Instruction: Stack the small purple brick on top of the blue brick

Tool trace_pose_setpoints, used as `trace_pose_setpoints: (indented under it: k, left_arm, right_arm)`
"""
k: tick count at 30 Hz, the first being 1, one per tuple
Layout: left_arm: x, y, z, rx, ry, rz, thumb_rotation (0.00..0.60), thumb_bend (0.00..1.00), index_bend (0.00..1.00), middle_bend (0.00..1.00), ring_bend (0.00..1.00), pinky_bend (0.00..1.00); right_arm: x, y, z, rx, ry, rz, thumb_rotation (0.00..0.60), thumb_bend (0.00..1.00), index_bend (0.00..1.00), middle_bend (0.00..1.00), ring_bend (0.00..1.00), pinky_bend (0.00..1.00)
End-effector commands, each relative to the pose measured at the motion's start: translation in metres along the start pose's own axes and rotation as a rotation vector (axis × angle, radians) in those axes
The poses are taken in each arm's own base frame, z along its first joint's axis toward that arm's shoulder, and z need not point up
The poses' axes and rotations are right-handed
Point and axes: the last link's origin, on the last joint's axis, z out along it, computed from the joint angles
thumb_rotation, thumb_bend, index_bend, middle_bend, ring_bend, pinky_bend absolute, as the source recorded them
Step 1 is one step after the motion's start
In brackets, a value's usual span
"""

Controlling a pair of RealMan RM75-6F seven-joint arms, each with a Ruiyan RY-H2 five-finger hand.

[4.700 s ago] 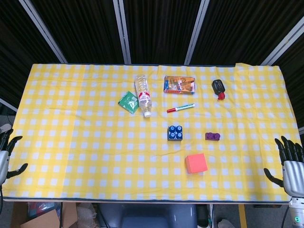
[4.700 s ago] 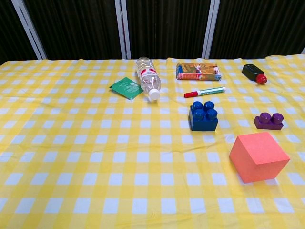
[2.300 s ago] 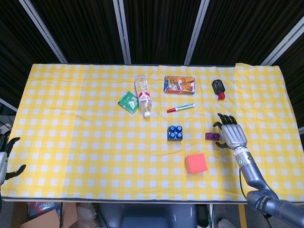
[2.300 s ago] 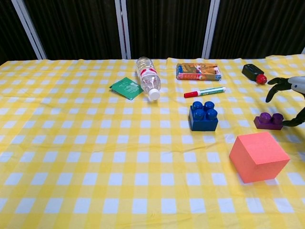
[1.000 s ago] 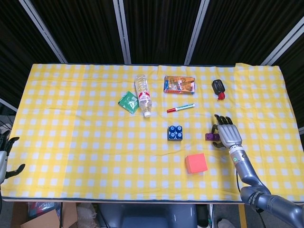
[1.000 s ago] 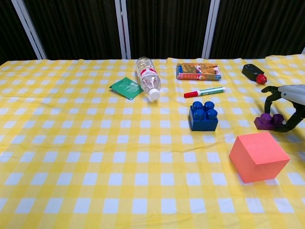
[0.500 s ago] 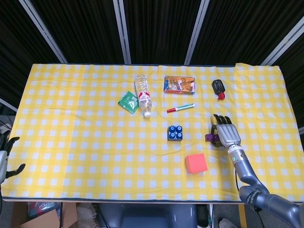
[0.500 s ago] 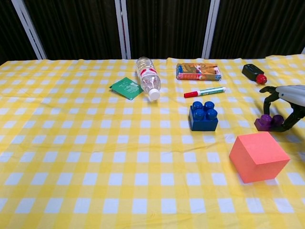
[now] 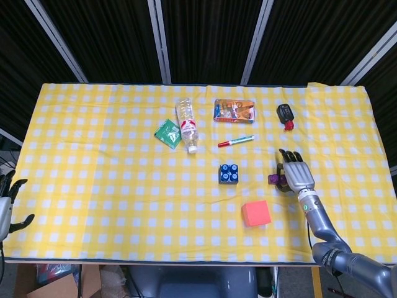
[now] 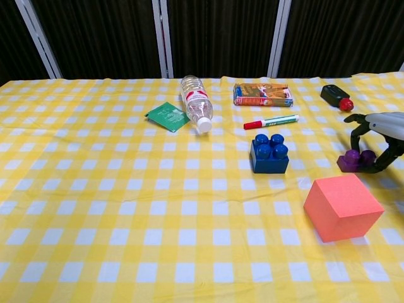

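The small purple brick [image 9: 273, 179] [image 10: 353, 160] lies on the yellow checked cloth at the right, partly covered by my right hand [image 9: 296, 174] in the head view. In the chest view the right hand [image 10: 379, 129] arches over it, a finger at its far left side and the thumb at its near right side, pinching it while it rests on the table. The blue brick [image 9: 229, 173] [image 10: 269, 153] stands studs-up to the left of it, apart. My left hand [image 9: 6, 202] hangs with its fingers spread, off the table's lower left edge.
An orange cube [image 9: 256, 213] [image 10: 343, 206] sits just in front of and between the two bricks. Behind the blue brick lie a red marker [image 10: 271, 121], a water bottle [image 10: 197, 103], a green packet [image 10: 167, 116], a snack pack [image 10: 262, 94] and a black-and-red object [image 10: 334, 96].
The right hand came in from the table's right edge to the purple brick, and over the last second its fingers have closed in around the brick. The left hand stays put.
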Motion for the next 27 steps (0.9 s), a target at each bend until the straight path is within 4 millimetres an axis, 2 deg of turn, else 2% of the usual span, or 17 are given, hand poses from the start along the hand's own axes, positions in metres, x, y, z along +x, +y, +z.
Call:
trace_pose_setpoints:
  k: [1, 5, 13, 20, 27]
  left_arm:
    - [0.0, 0.0, 0.0, -0.001, 0.0, -0.001, 0.6, 0.24, 0.17, 0.0, 0.0, 0.1]
    - [0.0, 0.0, 0.0, -0.003, -0.001, -0.004, 0.6, 0.24, 0.17, 0.0, 0.0, 0.1]
    - [0.001, -0.001, 0.0, -0.004, -0.003, -0.018, 0.6, 0.24, 0.17, 0.0, 0.0, 0.1]
    - [0.001, -0.002, 0.0, -0.013, -0.013, -0.033, 0.6, 0.24, 0.17, 0.0, 0.0, 0.1]
    - [0.0, -0.002, 0.004, -0.029, -0.031, -0.047, 0.6, 0.24, 0.18, 0.0, 0.0, 0.1]
  right_arm:
    - [0.004, -0.001, -0.001, 0.005, 0.011, -0.003, 0.6, 0.46, 0.57, 0.0, 0.0, 0.0]
    - [0.012, -0.005, -0.004, 0.015, 0.033, -0.003, 0.6, 0.49, 0.58, 0.0, 0.0, 0.0]
    - [0.045, -0.024, -0.019, 0.053, 0.113, -0.007, 0.6, 0.49, 0.58, 0.0, 0.0, 0.0]
    - [0.07, -0.062, -0.033, 0.089, 0.141, -0.048, 0.6, 0.49, 0.58, 0.0, 0.0, 0.0]
    - [0.078, -0.105, -0.034, 0.084, 0.107, -0.06, 0.6, 0.49, 0.58, 0.0, 0.0, 0.0]
